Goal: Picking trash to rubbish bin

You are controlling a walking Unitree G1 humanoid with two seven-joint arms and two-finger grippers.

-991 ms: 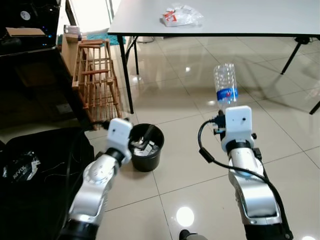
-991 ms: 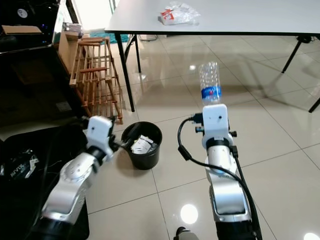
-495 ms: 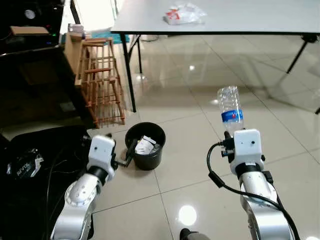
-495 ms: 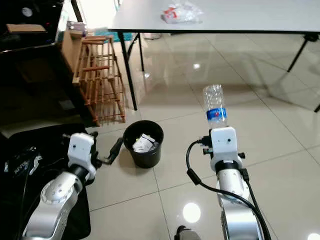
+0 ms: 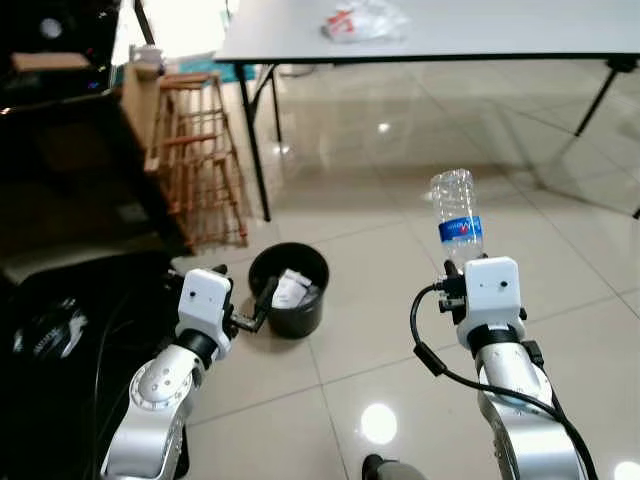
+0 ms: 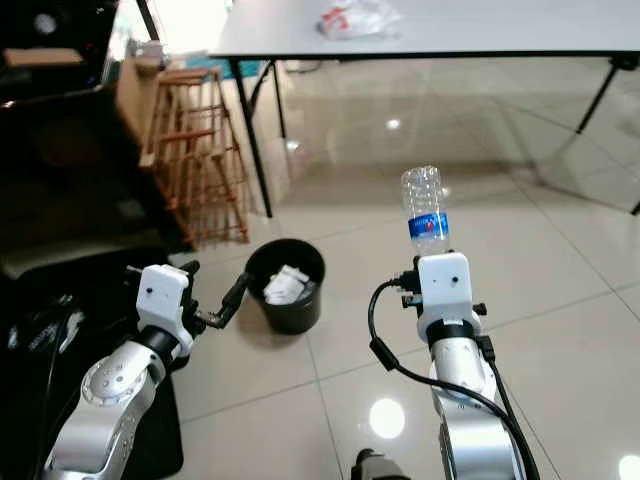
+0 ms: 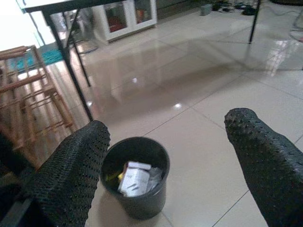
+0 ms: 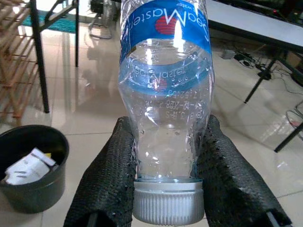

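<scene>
Clear plastic is what your right gripper (image 8: 163, 189) is pinching: a see-through water bottle with a blue label (image 5: 456, 222), held upside down by its neck, just above the white cap. It sticks up over the shiny pale floor tiles (image 5: 560, 270), off to the right of the round black rubbish bin (image 5: 288, 290).

I think the bottle is empty, so it should be very light. It is thin and will squash if you squeeze hard, and it looks smooth and slippery (the neck is the stiffest bit, so that is a good place to hold). It should not break if you drop it.

Your left gripper (image 7: 165, 156) is spread wide with nothing in it, close by the bin's left rim. White crumpled paper (image 7: 135, 177) already lies inside the bin.

Other things around: a wooden rack (image 5: 195, 160) stands beyond the bin, next to a black leg of the white table (image 5: 440, 30). A plastic bag (image 5: 365, 20) sits near the table's front edge. Watch your own left gripper, as it may block the way to the bin.
</scene>
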